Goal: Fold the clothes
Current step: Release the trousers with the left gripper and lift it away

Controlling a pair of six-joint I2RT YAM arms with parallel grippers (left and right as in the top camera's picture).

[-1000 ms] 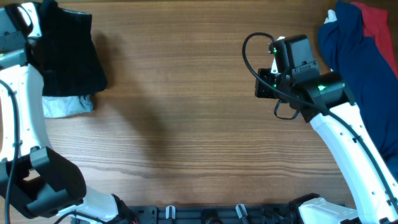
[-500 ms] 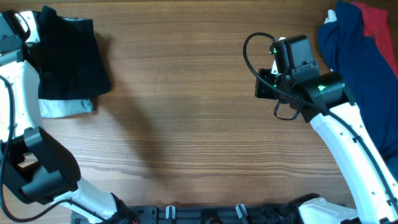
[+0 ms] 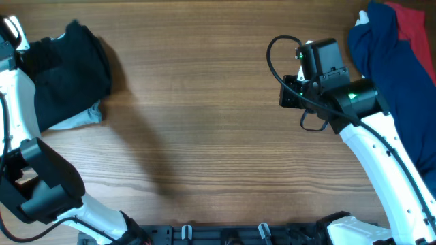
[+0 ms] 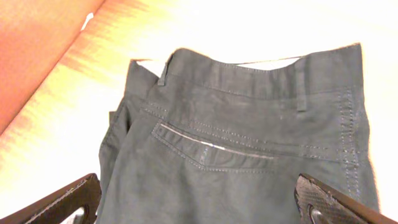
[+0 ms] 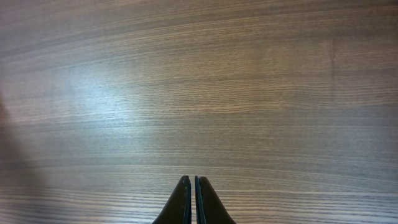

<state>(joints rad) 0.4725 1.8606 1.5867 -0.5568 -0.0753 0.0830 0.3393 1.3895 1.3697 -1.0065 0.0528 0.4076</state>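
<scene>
The black garment [image 3: 68,75] of the clothes lies at the table's far left on a light grey piece [image 3: 85,117]. In the left wrist view it [image 4: 249,155] shows a waistband with belt loops and a back pocket. My left gripper [image 4: 198,186] hangs open above it, its fingers [image 4: 74,196] wide apart and nothing between them. A navy garment [image 3: 388,61] and a red one [image 3: 415,27] are piled at the far right. My right gripper [image 5: 193,186] is shut and empty over bare wood, left of that pile.
The wooden table [image 3: 204,136] spreads between the two piles. My left arm [image 3: 13,95] runs along the left edge and my right arm [image 3: 381,150] crosses the right side. A black rail [image 3: 225,235] lines the front edge.
My left gripper has opened and let go of the black garment, which has dropped and settled into a rounder heap at the left. The right arm has not moved.
</scene>
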